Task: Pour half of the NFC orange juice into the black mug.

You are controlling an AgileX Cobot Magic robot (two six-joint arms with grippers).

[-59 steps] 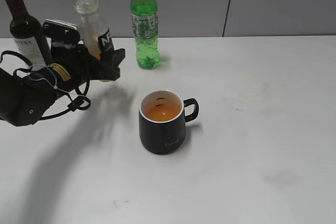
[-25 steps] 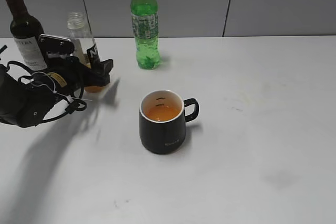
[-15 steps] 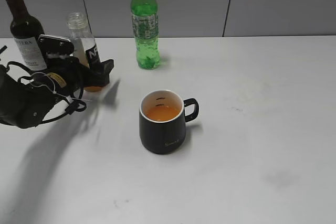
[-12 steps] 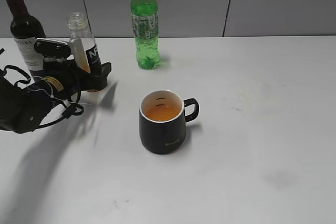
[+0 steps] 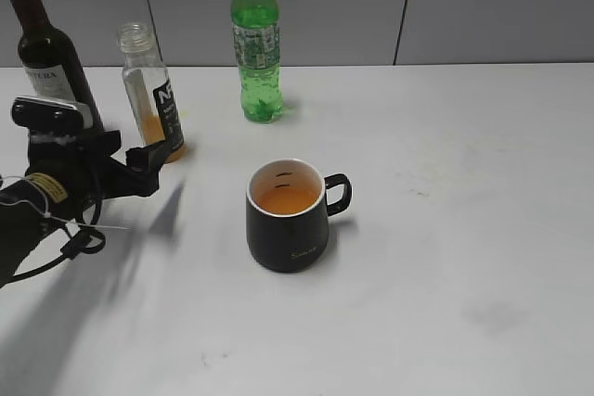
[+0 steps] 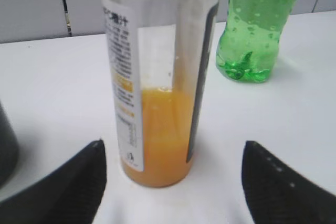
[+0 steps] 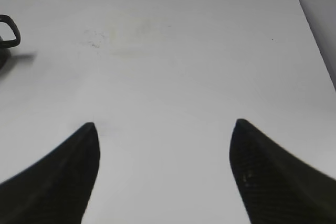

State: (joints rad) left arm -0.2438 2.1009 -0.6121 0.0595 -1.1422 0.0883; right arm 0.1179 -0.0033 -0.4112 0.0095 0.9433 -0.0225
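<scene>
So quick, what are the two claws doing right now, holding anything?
Left end effector: open, holding nothing; the NFC orange juice stands free on the table in front of it.
Right end effector: open, empty, over bare table.

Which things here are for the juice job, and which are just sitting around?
For the job: juice bottle, black mug, left gripper.
Just sitting around: green soda bottle, wine bottle.
</scene>
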